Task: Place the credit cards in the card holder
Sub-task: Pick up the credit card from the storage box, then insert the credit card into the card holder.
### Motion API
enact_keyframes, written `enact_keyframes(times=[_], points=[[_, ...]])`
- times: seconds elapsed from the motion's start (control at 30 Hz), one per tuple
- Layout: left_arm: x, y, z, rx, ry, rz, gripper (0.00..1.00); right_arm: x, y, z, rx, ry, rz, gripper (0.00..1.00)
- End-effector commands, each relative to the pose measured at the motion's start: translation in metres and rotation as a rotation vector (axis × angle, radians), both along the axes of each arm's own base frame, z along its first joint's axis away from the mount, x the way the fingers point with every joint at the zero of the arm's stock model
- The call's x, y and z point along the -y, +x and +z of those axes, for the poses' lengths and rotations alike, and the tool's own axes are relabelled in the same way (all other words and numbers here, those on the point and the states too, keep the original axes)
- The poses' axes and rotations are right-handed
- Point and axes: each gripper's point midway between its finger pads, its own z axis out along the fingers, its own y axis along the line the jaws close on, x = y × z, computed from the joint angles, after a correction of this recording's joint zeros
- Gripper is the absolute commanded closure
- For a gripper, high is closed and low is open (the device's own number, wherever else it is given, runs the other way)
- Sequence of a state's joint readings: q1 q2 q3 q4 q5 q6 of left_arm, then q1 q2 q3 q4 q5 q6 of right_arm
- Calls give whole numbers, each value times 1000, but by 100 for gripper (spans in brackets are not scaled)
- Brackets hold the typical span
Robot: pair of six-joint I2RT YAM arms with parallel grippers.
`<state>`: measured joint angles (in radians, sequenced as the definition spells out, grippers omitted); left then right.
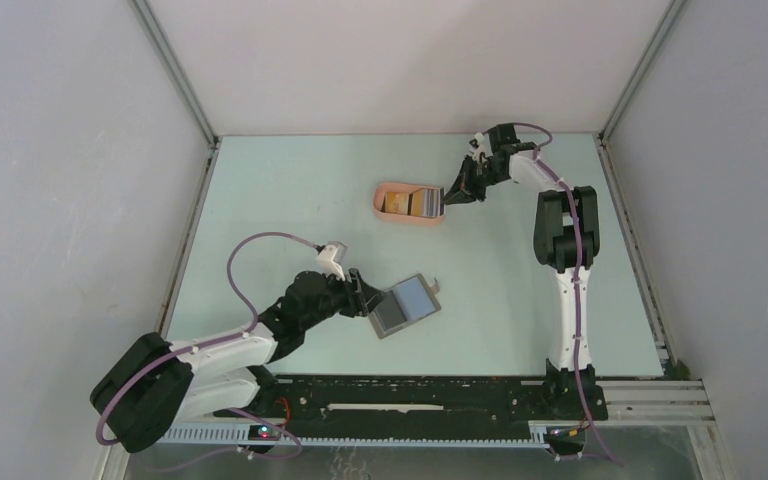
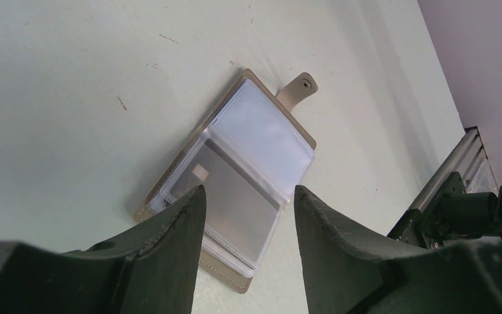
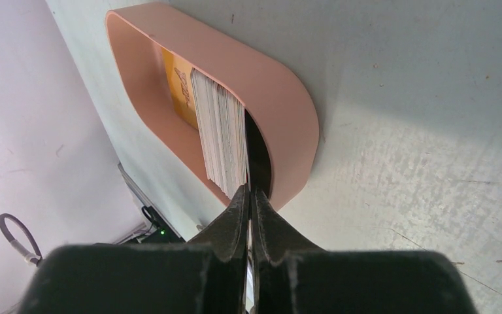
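The card holder (image 1: pixel 407 303) lies open on the table, a grey wallet (image 2: pixel 248 157) with clear sleeves and a snap tab at its far end. My left gripper (image 2: pixel 248 190) hovers open over its near end, one finger (image 2: pixel 183 222) across its left corner; in the top view that gripper (image 1: pixel 365 297) sits just left of it. Several credit cards (image 3: pixel 219 131) stand on edge in a salmon-pink tray (image 3: pixel 287 111). An orange-yellow one faces the far end. My right gripper (image 3: pixel 248 190) is shut on the edge of the card nearest the tray's right end (image 1: pixel 450 195).
The pink tray (image 1: pixel 400 185) sits at the table's back centre. Grey walls close in the left, right and back. A black rail (image 1: pixel 430 395) with both arm bases runs along the near edge.
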<state>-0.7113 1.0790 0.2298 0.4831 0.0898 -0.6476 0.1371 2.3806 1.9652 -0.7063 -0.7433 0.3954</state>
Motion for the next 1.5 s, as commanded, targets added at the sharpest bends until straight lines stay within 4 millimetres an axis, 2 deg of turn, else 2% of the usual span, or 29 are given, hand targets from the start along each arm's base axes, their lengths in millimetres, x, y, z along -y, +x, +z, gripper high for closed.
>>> enact_keyframes(times=[0.0,0.23,0.43,0.67,0.8,1.0,1.2,1.33,1.47], points=[[9,7,25,55,-43,-12,43,9,6,33,73,4,-19,95],[8,6,26,55,-44,-13,43,19,7,46,108,-20,-34,100],[8,6,27,58,-47,-13,43,29,6,58,145,-38,-47,100],[7,5,30,66,-53,-13,43,35,-8,73,195,-64,-22,100],[5,4,33,76,-58,-10,43,34,-23,85,247,-46,21,100],[2,0,39,100,-76,-11,43,17,-67,117,383,90,200,100],[-7,-9,50,161,-116,-8,42,-13,-134,136,531,139,429,100],[-15,-16,57,197,-164,3,40,-37,-178,143,636,132,582,100],[-22,-25,53,191,-200,13,36,-56,-213,135,672,156,704,100]])
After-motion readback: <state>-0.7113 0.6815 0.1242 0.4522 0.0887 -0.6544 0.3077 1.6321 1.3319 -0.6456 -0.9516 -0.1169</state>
